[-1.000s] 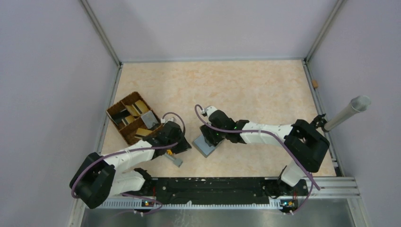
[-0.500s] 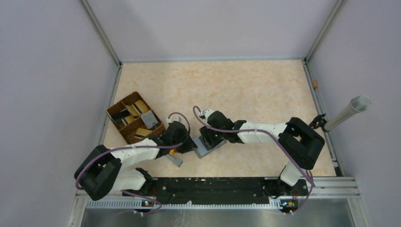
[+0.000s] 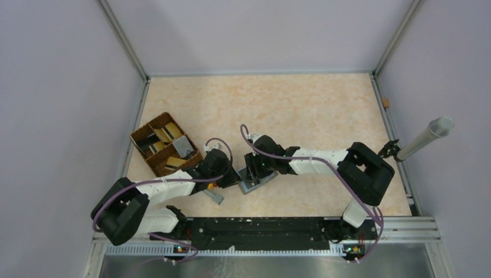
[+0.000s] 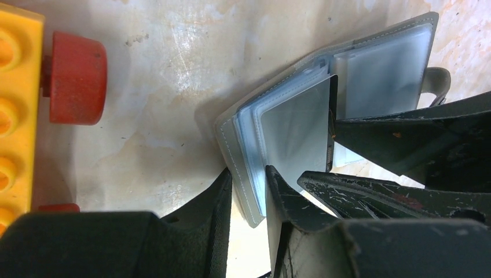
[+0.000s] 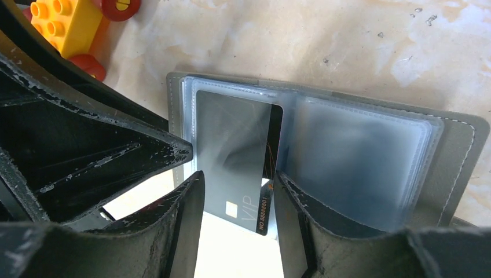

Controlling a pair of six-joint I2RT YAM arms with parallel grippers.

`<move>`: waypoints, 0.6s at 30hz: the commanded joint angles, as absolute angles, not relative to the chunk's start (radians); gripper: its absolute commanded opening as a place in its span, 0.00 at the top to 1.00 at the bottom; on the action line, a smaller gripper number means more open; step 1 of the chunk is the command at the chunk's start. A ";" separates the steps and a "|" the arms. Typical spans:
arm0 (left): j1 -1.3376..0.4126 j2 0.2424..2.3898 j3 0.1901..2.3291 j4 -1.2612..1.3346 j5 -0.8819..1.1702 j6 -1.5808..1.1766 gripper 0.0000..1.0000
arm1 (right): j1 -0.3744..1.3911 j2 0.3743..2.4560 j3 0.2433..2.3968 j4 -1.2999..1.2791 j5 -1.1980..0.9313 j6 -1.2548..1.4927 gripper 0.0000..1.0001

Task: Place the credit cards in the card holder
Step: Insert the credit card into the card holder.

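The grey card holder (image 3: 253, 186) lies open on the table, its clear blue-grey pockets up (image 5: 359, 150). My right gripper (image 5: 238, 214) is part open over a dark grey credit card (image 5: 231, 139) marked VIP, its fingers by the card's side edges. The card's far end is inside a left pocket. My left gripper (image 4: 249, 191) is shut on the holder's left cover edge (image 4: 231, 145). The card also shows in the left wrist view (image 4: 295, 133). In the top view the left gripper (image 3: 230, 176) and right gripper (image 3: 253, 172) meet over the holder.
A brown woven divided tray (image 3: 139, 136) with several gold and grey cards stands at the left. A yellow toy brick with red wheels (image 4: 14, 104) lies just left of the holder. A grey tool (image 3: 216, 197) lies near the front. A grey tube (image 3: 425, 136) leans at the right.
My left gripper has moved slightly right, at the card holder's left edge. My right gripper has shifted slightly left and nearer over the holder.
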State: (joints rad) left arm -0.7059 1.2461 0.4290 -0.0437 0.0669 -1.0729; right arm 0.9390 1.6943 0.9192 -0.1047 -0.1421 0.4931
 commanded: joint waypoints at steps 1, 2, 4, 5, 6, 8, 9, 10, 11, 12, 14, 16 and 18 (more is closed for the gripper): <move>-0.712 1.240 0.416 0.018 0.066 -1.083 0.71 | 0.942 1.706 0.940 -0.050 -0.204 0.558 0.54; -0.712 1.236 0.416 0.020 0.063 -1.083 0.71 | 0.943 1.703 0.936 -0.043 -0.207 0.563 0.54; -0.712 1.222 0.421 0.011 0.053 -1.082 0.71 | 0.943 1.696 0.934 -0.045 -0.199 0.571 0.54; -0.712 1.209 0.426 0.005 0.048 -1.078 0.70 | 0.941 1.684 0.934 -0.049 -0.190 0.571 0.54; -0.712 1.194 0.434 -0.035 0.033 -1.063 0.68 | 0.940 1.670 0.933 -0.054 -0.183 0.570 0.54; -0.712 1.147 0.461 -0.101 -0.005 -1.030 0.61 | 0.928 1.633 0.927 -0.061 -0.176 0.563 0.52; -0.712 1.122 0.476 -0.136 -0.033 -1.014 0.57 | 0.922 1.610 0.922 -0.063 -0.174 0.558 0.50; -0.710 1.097 0.495 -0.167 -0.049 -0.992 0.53 | 0.905 1.586 0.917 -0.066 -0.172 0.551 0.48; -0.709 1.074 0.515 -0.201 -0.063 -0.969 0.48 | 0.892 1.557 0.913 -0.074 -0.170 0.543 0.45; -0.709 1.055 0.541 -0.239 -0.082 -0.948 0.43 | 0.880 1.530 0.908 -0.080 -0.169 0.535 0.44; -0.700 1.025 0.602 -0.341 -0.112 -0.892 0.31 | 0.855 1.472 0.900 -0.097 -0.167 0.511 0.40; -0.674 1.007 0.671 -0.420 -0.108 -0.820 0.20 | 0.834 1.419 0.892 -0.121 -0.161 0.484 0.38; -0.626 0.998 0.743 -0.493 -0.078 -0.721 0.13 | 0.817 1.369 0.881 -0.136 -0.151 0.462 0.35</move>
